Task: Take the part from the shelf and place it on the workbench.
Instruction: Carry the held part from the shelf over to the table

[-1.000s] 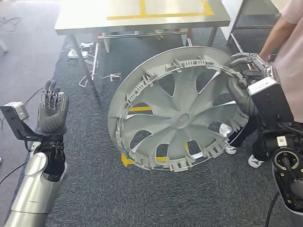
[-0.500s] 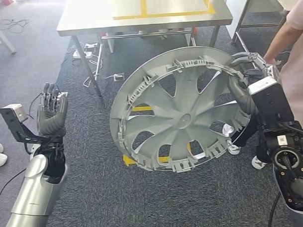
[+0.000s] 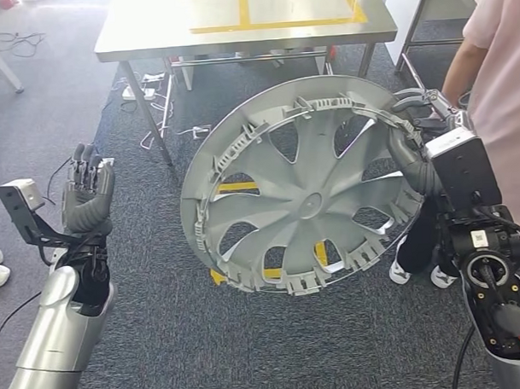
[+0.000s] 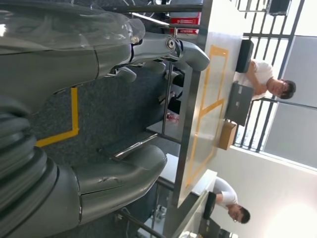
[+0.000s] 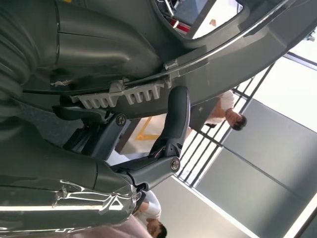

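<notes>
The part is a large silver wheel cover (image 3: pixel 302 189) with curved spokes and a ribbed clip ring, held tilted above the carpet. My right hand (image 3: pixel 418 142) grips its rim at the right edge, thumb on the inner face and fingers over the outer edge. The right wrist view shows the same rim (image 5: pixel 239 54) with fingers (image 5: pixel 176 124) hooked over it. My left hand (image 3: pixel 88 194) is raised at the left, well apart from the cover, fingers upright and apart, holding nothing. The grey workbench (image 3: pixel 148 32) with yellow tape lines stands ahead, beyond the cover.
A person in a pink shirt (image 3: pixel 501 84) stands close at the right, beside my right arm. Cables and power strips (image 3: pixel 152 96) lie on the carpet under the workbench's left legs (image 3: pixel 146 113). Yellow floor tape (image 3: pixel 273 271) shows beneath the cover. Seated people (image 4: pixel 269 84) appear beyond the table.
The view has shifted slightly. The wheel cover has moved a little left and up in my right hand. The left hand stays raised and empty.
</notes>
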